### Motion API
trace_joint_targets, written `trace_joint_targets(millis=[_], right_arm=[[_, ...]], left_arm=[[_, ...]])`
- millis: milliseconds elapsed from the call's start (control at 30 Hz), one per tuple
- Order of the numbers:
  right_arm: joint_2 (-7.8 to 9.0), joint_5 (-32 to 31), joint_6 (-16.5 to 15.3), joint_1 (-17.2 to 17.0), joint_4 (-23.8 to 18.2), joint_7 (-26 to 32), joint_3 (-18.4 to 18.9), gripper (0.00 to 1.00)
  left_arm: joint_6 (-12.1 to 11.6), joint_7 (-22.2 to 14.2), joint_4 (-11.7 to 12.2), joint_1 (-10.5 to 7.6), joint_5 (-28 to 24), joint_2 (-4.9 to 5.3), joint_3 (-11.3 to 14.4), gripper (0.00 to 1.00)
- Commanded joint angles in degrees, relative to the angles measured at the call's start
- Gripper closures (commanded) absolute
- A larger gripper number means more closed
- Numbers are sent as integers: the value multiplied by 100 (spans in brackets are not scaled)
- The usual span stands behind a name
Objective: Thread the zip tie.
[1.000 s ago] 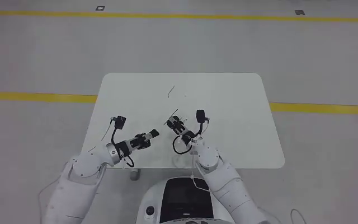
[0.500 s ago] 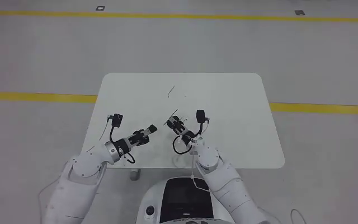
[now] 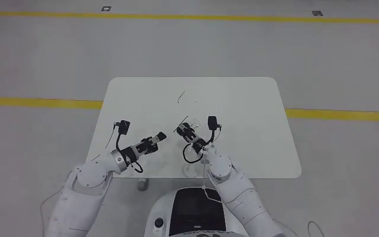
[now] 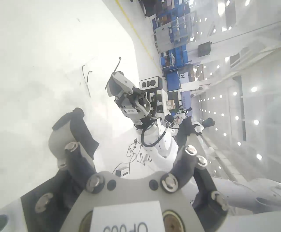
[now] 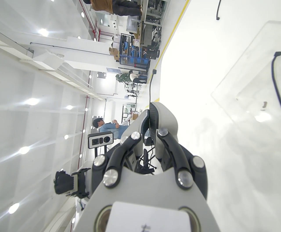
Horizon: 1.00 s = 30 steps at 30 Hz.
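Observation:
My right gripper (image 3: 179, 127) hovers over the near middle of the white table (image 3: 249, 118), shut on a thin black zip tie (image 3: 182, 122). The tie lies crosswise between the closed fingertips (image 5: 153, 107), sticking out on both sides. In the left wrist view its headed end (image 4: 118, 62) juts beyond the right gripper (image 4: 113, 80). My left gripper (image 3: 159, 137) sits a short way to the left of it, pointing toward it. It is open, its two fingers (image 4: 74, 125) spread wide with nothing between them.
A second black zip tie (image 3: 181, 96) lies loose on the table farther back, also seen as a zip tie (image 5: 217, 11) in the right wrist view. A black cable (image 3: 189, 155) loops by the right wrist. The table's right half is bare.
My left gripper has shifted slightly away from the table's near edge, still facing the right gripper. The right gripper and its zip tie have held still.

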Motion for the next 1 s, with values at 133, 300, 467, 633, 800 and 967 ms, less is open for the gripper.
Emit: trace_joint_targets(millis=[133,300,467,633,800,967], right_arm=[[0,0,0,0,0,0,0,100],[0,0,0,0,0,0,0,100],[0,0,0,0,0,0,0,100],[18,170,-241,-207,-172,-98,-9,100],[48,393,-480,-305,-241,106,-41,100],[63,334,-527,-301,-274,-21,-39,100]], left_arm=[[0,0,0,0,0,0,0,0],[0,0,0,0,0,0,0,0],[4,23,-17,-8,19,0,5,0],[47,-25,19,-188,273,-2,339,0],[-178,91,604,-496,38,-45,698,0],[-182,288,774,-626,17,-63,772,0]])
